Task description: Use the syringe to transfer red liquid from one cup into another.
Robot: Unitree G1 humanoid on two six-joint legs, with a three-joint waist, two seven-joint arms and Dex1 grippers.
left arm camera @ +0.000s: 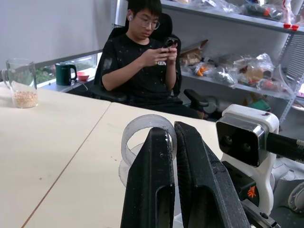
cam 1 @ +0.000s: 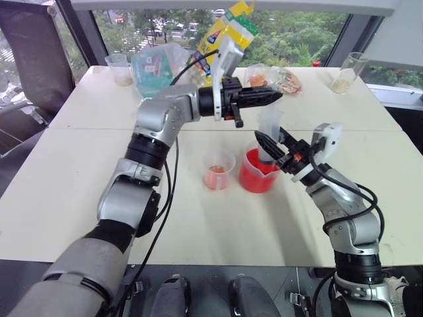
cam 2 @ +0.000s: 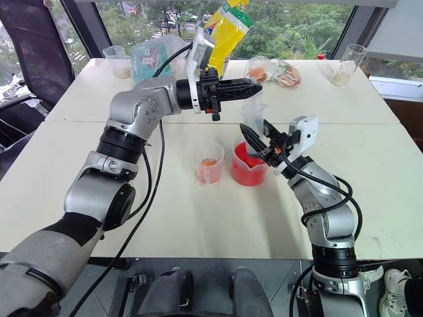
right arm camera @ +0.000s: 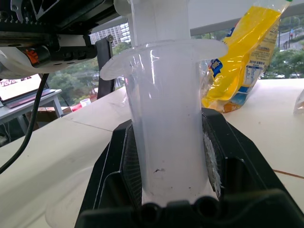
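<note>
Syringe (cam 1: 269,135) stands upright over the red beaker (cam 1: 257,173), barrel clamped in the right gripper (cam 1: 272,149). Left gripper (cam 1: 276,96) pinches the plunger top (fingers closed). Small cup (cam 1: 219,170) sits just beside the beaker.

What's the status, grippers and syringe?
Right gripper shut on clear plastic syringe, upright over red beaker. Left gripper shut on its plunger top. Nothing obstructing.

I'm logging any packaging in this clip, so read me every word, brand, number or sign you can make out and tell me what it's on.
No text can be read for certain.
Yellow bag: blue and white printing, too blurred to read.
Teal packet: printed label, too small to read.
Snack packets: markings too small to read.
Beaker, small cup, syringe: no readable marks.
</note>
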